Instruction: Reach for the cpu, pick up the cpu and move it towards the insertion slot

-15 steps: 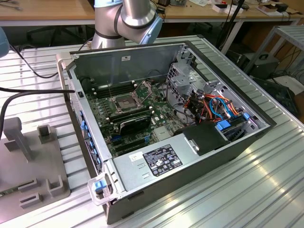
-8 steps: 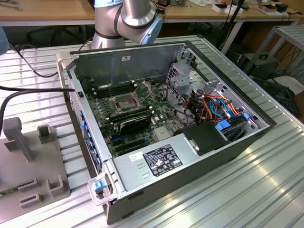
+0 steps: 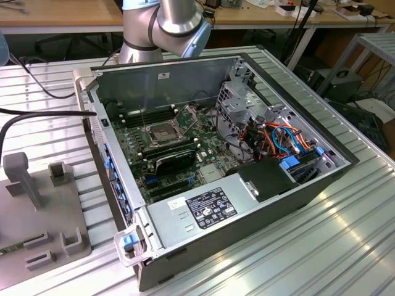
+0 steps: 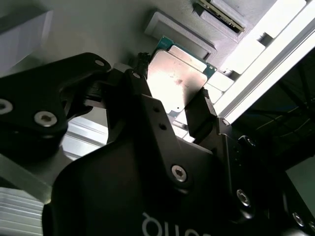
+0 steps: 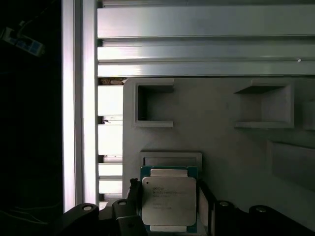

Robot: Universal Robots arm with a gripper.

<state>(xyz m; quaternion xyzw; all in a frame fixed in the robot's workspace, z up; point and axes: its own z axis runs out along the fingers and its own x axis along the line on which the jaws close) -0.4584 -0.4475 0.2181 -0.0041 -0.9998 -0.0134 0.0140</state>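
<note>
Black in finish across the pincer (image 4: 171, 91); reads as clenched on the cpu (image 5: 169, 204), w/ fingertips (image 4: 201, 112) pressed to two opposite edges in both wrist views. Presents cpu lid-side up toward the cameras: pale silver-tan over a green substrate. Seen against the grey fixture plate (image 5: 226, 147), whether lifted yet or not unclear; one edge touching or clear of a raised stop (image 5: 171, 159); cannot tell which. Carries two open pockets (image 5: 155, 104) further out on same plate; gives way to ribbed aluminium bench (image 5: 206, 46) beyond.

Locates the insertion slot (image 3: 162, 132) in exterior view, inside the open PC case (image 3: 154, 80) on the bench: silver frame, dark centre. Puts the arm (image 3: 165, 21) beyond the case's far wall.

Hazards, as judged:
1. Slip or tilt in transit, from off-centre grip or too little contact on thin edges.
2. Snag on the stop, from any contact with it as cpu is moved.
3. Drop in transit over the case wall, from weak clamp force or a jolt; likely damage to board (image 3: 137, 153) or socket contacts.
4. Misalignment at the slot, from rotation of cpu within the grip; verify corner orientation vs. frame.
5. Collision w/ case wall or internal cabling (image 3: 281, 139), from too low an approach.
</note>
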